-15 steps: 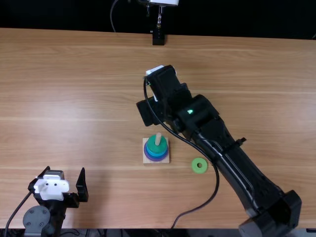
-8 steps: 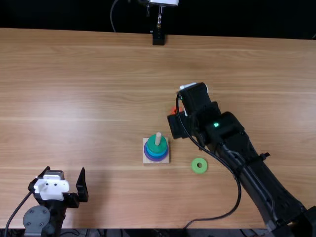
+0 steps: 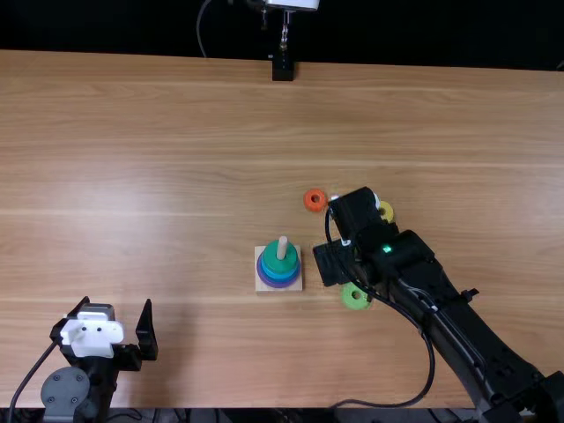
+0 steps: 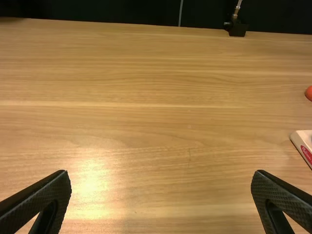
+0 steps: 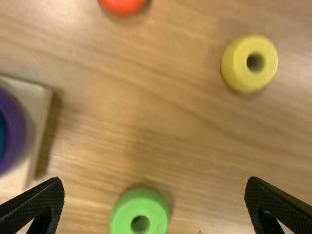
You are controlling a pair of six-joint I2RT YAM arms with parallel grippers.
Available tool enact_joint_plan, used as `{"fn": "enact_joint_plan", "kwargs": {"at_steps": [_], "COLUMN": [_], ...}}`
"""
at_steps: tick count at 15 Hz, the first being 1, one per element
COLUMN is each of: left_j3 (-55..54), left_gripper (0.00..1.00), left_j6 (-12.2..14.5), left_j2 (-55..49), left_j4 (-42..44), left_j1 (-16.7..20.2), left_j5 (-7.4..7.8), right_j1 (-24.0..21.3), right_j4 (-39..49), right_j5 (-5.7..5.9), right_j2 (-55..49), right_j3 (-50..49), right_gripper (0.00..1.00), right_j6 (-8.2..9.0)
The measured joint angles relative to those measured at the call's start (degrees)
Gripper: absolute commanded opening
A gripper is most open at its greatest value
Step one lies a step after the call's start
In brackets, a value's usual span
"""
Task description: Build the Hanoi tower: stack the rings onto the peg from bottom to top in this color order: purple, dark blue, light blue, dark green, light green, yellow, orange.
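Right gripper (image 3: 333,264) hangs above the table beside the peg base (image 3: 263,284), close to the light green ring (image 3: 354,298). On the peg (image 3: 282,248) a dark green ring (image 3: 277,259) tops the light blue and purple ones. An orange ring (image 3: 315,200) and a partly covered yellow ring (image 3: 387,211) lie behind. In the right wrist view the right gripper (image 5: 154,202) is open, with the light green ring (image 5: 140,214) between its fingers' lines, and the yellow ring (image 5: 249,63) farther off. Left gripper (image 3: 119,330), likewise open in the left wrist view (image 4: 161,195), stays far left of the base.
A black stand (image 3: 282,67) is at the table's far edge. The right arm's loose cable (image 3: 430,361) loops over the near right part of the table (image 3: 203,176).
The right gripper has moved right and then nearer the table's front edge, from behind the peg to beside the light green ring, uncovering the orange and yellow rings. The left arm has stayed still.
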Motion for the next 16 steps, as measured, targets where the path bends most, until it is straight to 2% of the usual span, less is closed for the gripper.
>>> {"fn": "enact_joint_plan", "kwargs": {"at_steps": [1, 2, 3, 4, 5, 6, 10, 16], "left_j3": [0.00, 0.00, 0.00, 0.00, 0.00, 0.00, 0.00, 0.00], "left_gripper": [1.00, 1.00, 1.00, 1.00, 1.00, 1.00, 1.00, 1.00], "left_j6": [0.02, 0.02, 0.02, 0.02, 0.00, 0.04, 0.02, 0.00], "left_j2": [0.00, 0.00, 0.00, 0.00, 0.00, 0.00, 0.00, 0.00], "left_j4": [0.02, -0.02, -0.02, -0.02, -0.02, 0.00, -0.02, 0.00], "left_j1": [0.00, 0.00, 0.00, 0.00, 0.00, 0.00, 0.00, 0.00], "left_j5": [0.00, 0.00, 0.02, -0.02, 0.00, 0.00, 0.00, 0.02], "right_j1": [-0.31, -0.57, -0.98, -1.31, -1.49, -1.49, -1.51, -1.97], "right_j4": [-0.04, -0.04, 0.04, -0.02, 0.11, 0.11, 0.07, 0.37], "right_j5": [-0.26, -1.16, -3.26, -4.74, -5.92, -6.51, -7.43, -7.61], "right_j2": [-1.07, -1.92, -2.58, -2.82, -2.82, -2.82, -2.80, 1.46], "right_j3": [-1.46, -2.51, -3.63, -4.55, -5.40, -6.32, -8.17, -8.17], "right_gripper": [1.00, 1.00, 1.00, 1.00, 1.00, 1.00, 1.00, 1.00], "right_j6": [1.33, 3.82, 7.08, 9.07, 10.54, 11.41, 12.66, 12.87]}}
